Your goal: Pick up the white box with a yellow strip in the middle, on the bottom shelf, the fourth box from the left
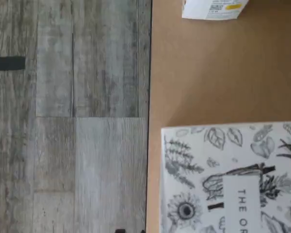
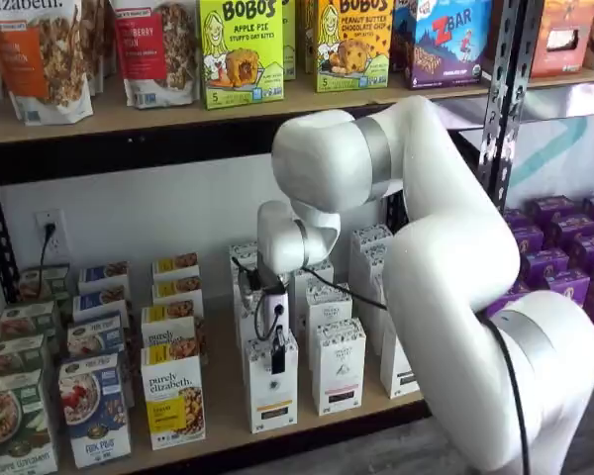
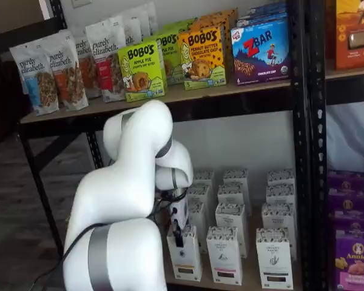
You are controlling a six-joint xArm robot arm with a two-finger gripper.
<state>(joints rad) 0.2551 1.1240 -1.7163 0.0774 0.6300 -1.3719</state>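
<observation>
White box (image 2: 271,388) stands at the front edge of the bottom shelf (image 2: 228,421), directly under the arm (image 2: 445,257); in both shelf views the gripper (image 2: 277,354) hangs over its top, black fingers down against the upper front face. Fingers are seen side-on, so I cannot tell whether the jaws are parted or gripping.

Largest obstacle: the white arm, above the box. Open board shows at 9 o'clock, between it and the purely elizabeth box (image 2: 173,396). A similar white carton (image 2: 338,366) stands just beside it at 3 o'clock, more rows behind at 12.

Legible writing: "BOBO'S APPLE PIE" (image 2: 242,47), "PEANUT BUTTER CHOCOLATE CHIP" (image 2: 355,42), "ZBAR" (image 2: 449,40) on the upper shelf; "Annie's" on purple boxes (image 3: 355,254).

Wrist view: tan board, black front rail (image 1: 149,116), grey plank floor (image 1: 68,121), a leaf-patterned carton top (image 1: 230,177), and a white carton with a yellow strip (image 1: 214,8).
</observation>
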